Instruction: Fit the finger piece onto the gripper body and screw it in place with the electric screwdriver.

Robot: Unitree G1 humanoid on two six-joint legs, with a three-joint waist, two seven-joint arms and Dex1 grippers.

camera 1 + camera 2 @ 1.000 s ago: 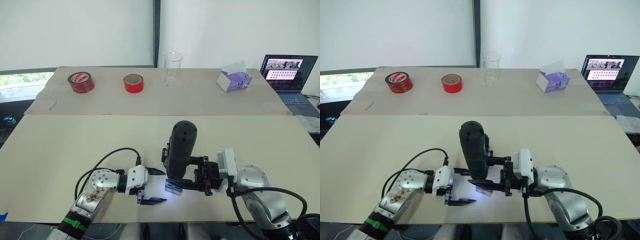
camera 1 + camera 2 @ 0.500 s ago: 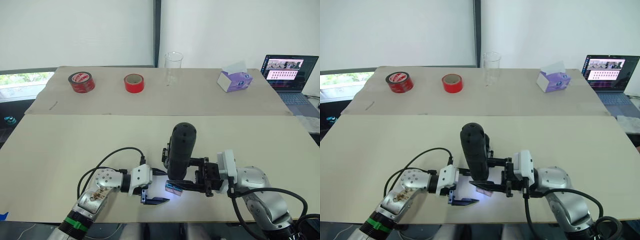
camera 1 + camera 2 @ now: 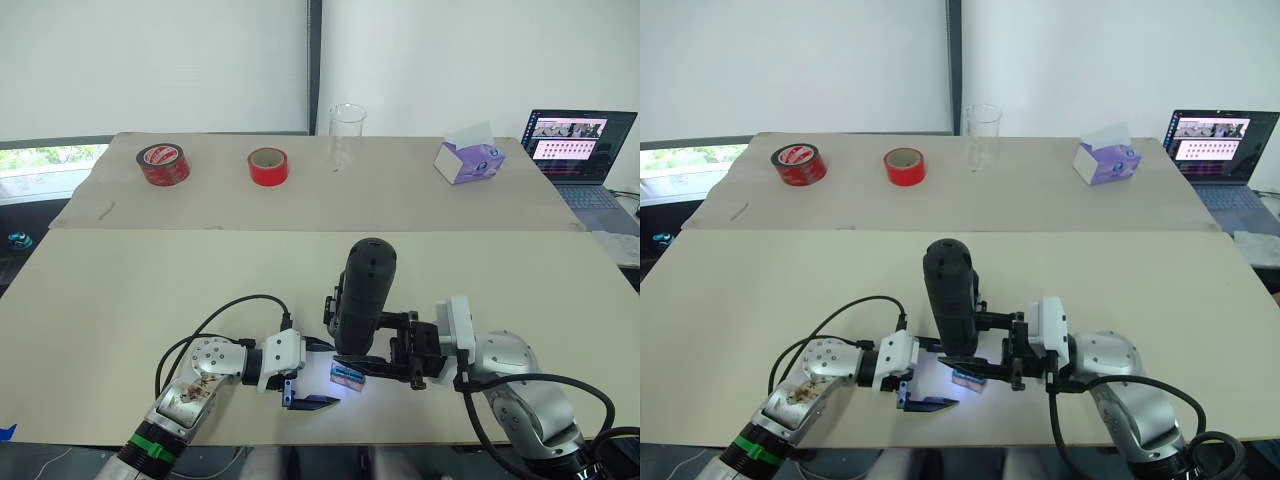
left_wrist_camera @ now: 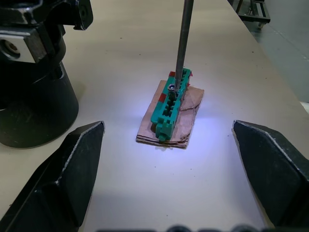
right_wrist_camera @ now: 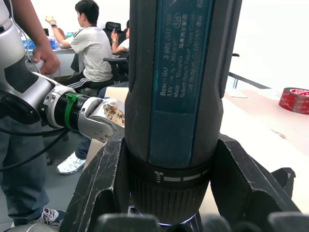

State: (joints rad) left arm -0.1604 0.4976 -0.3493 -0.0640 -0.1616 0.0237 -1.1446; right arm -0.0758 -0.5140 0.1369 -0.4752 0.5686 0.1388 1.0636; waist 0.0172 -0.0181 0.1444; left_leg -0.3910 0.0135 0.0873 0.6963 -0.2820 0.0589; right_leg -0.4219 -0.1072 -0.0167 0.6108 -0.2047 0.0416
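Screwdriver (image 3: 362, 300) is gripped upright by the right gripper (image 3: 385, 350), hardly shifted. Left gripper (image 3: 312, 372), spread wide, has been advanced along the beige table (image 3: 150, 290).

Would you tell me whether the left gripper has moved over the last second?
Yes. The left gripper has moved toward the small green block under the electric screwdriver, judged against the table's front edge. Its fingers remain open.

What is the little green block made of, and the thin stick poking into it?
The green block looks like moulded plastic: bright, even colour with slightly glossy notched edges. It sits on a brown pad that looks like layered cardboard. The thin bit of the electric screwdriver looks like metal: grey, straight, dully shiny.
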